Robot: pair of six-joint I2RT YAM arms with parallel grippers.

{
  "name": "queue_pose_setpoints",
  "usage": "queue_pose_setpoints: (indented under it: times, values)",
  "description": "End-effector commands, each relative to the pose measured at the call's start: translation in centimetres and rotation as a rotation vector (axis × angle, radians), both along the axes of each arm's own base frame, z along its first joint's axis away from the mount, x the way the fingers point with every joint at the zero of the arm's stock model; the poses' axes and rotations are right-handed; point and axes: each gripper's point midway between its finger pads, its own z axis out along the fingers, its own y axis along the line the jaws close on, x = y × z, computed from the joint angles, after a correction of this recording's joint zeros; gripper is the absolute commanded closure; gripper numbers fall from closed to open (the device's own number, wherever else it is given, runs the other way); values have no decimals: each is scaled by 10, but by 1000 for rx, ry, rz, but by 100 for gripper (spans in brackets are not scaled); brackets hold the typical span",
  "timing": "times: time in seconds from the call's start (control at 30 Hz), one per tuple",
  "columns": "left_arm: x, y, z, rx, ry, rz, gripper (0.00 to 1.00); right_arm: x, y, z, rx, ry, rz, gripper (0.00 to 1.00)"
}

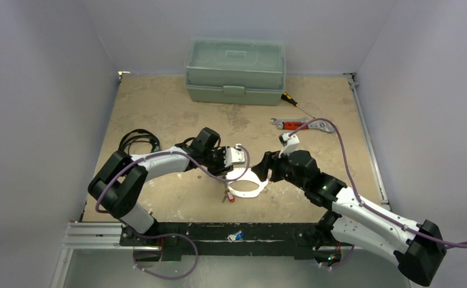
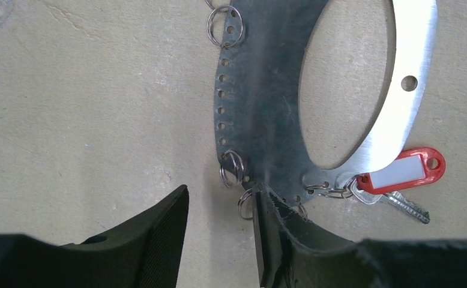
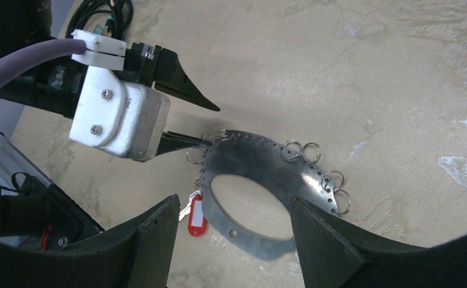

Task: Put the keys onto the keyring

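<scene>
Silver and flat, your keyring lies on the tan table between the two arms. It is an oval plate with a big cut-out, a row of small holes along its rim, and several split rings hanging from those holes. You have the red-tagged key hooked on through one of those rings, and it rests on the table just beside the plate's near-left edge. Your blue-tagged key is well apart from it, lying on the black front rail between the arm bases.

Your left gripper sits low at the plate's left side with its jaws partly apart. One of its fingers overlaps the plate's rim by a split ring. The other stands over bare table, so nothing is pinched between them.

Your right gripper hangs over the plate's right side, jaws wide. Both fingertips are in the air well above the plate, so it grips nothing.

At the far edge you see a green toolbox, and right of it a screwdriver and a red-handled wrench.
</scene>
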Motion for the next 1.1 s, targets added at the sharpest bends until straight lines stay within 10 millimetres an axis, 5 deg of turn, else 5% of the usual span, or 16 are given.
queue_pose_setpoints:
  times: [0.0, 0.3, 0.5, 1.07]
  values:
    - [4, -9, 1, -65, -2, -42, 59, -3, 6, 8, 40, -23, 36, 29]
    - [11, -7, 2, -53, -6, -28, 55, -7, 12, 8, 65, -19, 75, 29]
    - [12, -11, 24, -119, -54, -2, 47, -7, 13, 14, 78, -29, 74, 29]
    - [5, -24, 16, -117, 27, -29, 49, -8, 12, 12, 78, -29, 75, 29]
